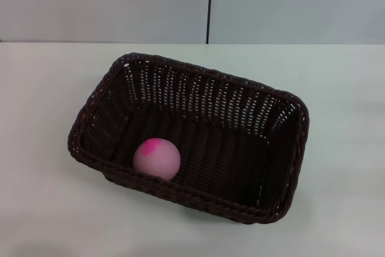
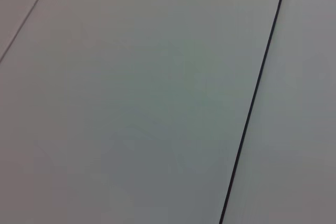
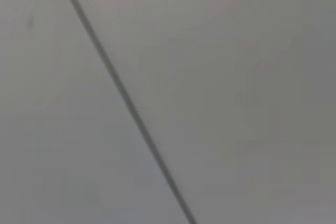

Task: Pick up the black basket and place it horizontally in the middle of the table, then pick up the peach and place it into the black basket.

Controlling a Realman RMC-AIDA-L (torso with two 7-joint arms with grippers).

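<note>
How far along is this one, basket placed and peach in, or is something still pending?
Both steps look done. The black basket sits on the white table around its middle, though turned at a slight angle. The peach lies inside it, against the near-left wall. Nothing is in hand: neither gripper appears in any view, and both wrist cameras show only plain grey panels. Nothing visible is left.

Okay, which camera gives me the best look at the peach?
The head view. It shows the peach lying inside the black basket, against the basket's near wall, unobstructed. Neither wrist view shows it: each frames only a plain pale surface crossed by a dark line.
</note>
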